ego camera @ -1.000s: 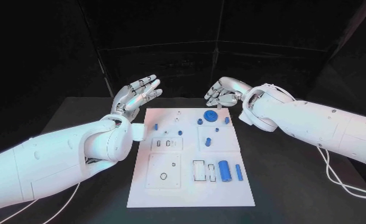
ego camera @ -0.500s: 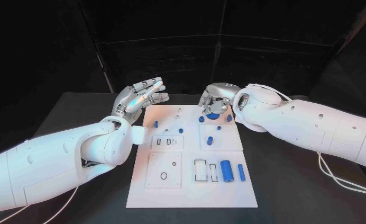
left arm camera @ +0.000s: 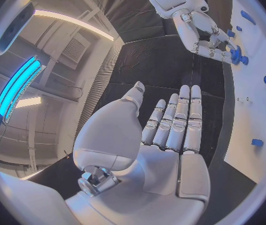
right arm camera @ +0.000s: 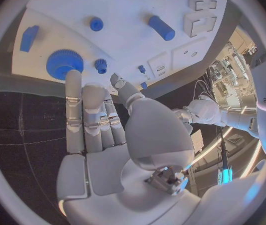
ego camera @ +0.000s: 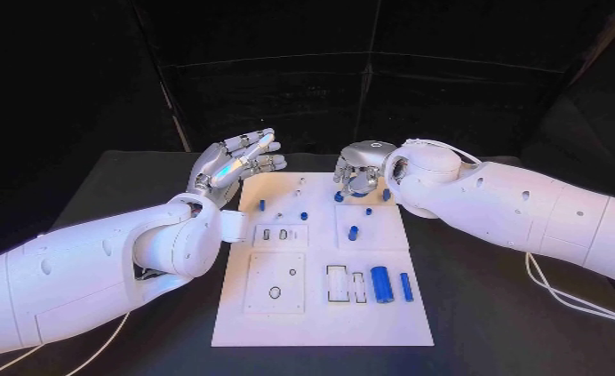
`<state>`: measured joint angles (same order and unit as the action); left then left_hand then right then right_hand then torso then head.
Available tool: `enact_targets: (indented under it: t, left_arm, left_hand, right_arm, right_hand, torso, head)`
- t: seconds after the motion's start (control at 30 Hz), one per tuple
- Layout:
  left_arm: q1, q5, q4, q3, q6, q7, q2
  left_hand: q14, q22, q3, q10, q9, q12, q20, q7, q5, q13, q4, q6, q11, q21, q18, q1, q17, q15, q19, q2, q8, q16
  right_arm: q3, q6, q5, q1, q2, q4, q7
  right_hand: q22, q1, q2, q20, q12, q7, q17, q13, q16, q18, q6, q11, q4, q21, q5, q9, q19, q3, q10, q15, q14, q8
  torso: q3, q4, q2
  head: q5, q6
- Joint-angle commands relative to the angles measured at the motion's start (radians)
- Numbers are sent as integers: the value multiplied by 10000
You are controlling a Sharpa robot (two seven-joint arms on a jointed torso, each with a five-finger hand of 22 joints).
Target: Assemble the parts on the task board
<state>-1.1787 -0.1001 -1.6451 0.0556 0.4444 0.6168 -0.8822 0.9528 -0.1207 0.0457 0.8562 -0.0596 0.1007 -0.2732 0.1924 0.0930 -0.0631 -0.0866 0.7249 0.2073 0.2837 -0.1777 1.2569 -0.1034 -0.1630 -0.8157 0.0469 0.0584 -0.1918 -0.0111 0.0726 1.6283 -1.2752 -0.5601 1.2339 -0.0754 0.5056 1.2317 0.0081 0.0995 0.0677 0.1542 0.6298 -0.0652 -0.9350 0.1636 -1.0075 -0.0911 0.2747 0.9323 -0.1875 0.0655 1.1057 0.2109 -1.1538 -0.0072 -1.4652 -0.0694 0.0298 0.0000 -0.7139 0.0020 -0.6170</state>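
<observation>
Left hand [ego camera: 237, 161], raised beside the far left corner of the task board [ego camera: 321, 318], palm open, fingers straight and slightly apart, holding nothing; it hangs above the black worktop [ego camera: 154, 189] and touches no part. Right hand [ego camera: 357, 173], lowered over the far edge of the task board, fingers pointing down and loosely apart; its fingertips [right arm camera: 74, 75] stand just beside a blue toothed disc [right arm camera: 64, 63] and a small blue knob [right arm camera: 101, 65], though whether they touch either cannot be told, and nothing is seen clasped in the palm. Nearer the robot on the board lie a blue cylinder [ego camera: 379, 284] and a slimmer blue bar [ego camera: 405, 286] side by side, well apart from both hands, next to two rectangular recesses [ego camera: 336, 284].
</observation>
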Motion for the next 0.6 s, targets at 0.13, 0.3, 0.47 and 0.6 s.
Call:
enact_targets:
  t: [0.13, 0.3, 0.47, 0.6]
  left_arm:
    - [-36, 105, -88, -11, -246, 85, -50]
    - [-45, 105, -93, -11, -262, 80, -56]
    - [-66, 105, -106, -10, -283, 75, -60]
    - [-79, 105, -110, -10, -297, 67, -57]
  left_hand:
    - [71, 9, 5, 74, -11, 35, -12, 542, 2, -9, 76, 102, 26, 43, -63, 8, 11, -25, -82, 114, 66, -46]
    - [76, 11, 6, 83, -14, 37, -10, 544, 2, -9, 80, 132, 23, 43, -63, 11, 13, -23, -88, 117, 72, -43]
    - [77, 11, 6, 83, -14, 37, -10, 544, 2, -9, 81, 135, 23, 43, -63, 12, 13, -23, -88, 117, 72, -42]
    - [82, 13, 6, 90, -16, 38, -8, 547, 2, -9, 86, 159, 22, 43, -62, 15, 15, -21, -93, 119, 76, -39]
  right_arm:
    - [10, -465, 450, -24, 136, -143, -143]
    - [9, -487, 467, -23, 274, -311, -84]
    - [8, -563, 473, -22, 392, -429, -12]
    - [6, -632, 474, -20, 493, -531, 37]
  right_hand:
    - [47, -9, -89, 16, -28, -14, 199, -6, -216, 199, 92, 12, -15, 94, 82, 3, -98, 78, 139, 57, -93, 53]
    - [71, 8, -73, 20, -17, -12, 354, -11, -353, 200, 97, 9, -21, 135, 81, 6, -108, 94, 159, 60, -104, 47]
    - [457, 50, -6, 25, 53, -13, 863, -34, -809, 152, 66, 19, -39, 458, 74, 16, 17, 172, 74, 54, -158, 25]
    - [662, 68, 32, 25, 74, -7, 1075, -35, -1022, 127, 20, 23, -48, 640, 73, 23, 73, 235, 31, 56, -170, 9]
  torso:
    - [11, -2, -59]
    - [1, 11, -60]
    - [2, 11, -84]
    - [-2, 20, -111]
  head:
    - [12, -14]
    - [14, -59]
    - [31, -81]
    - [25, -92]
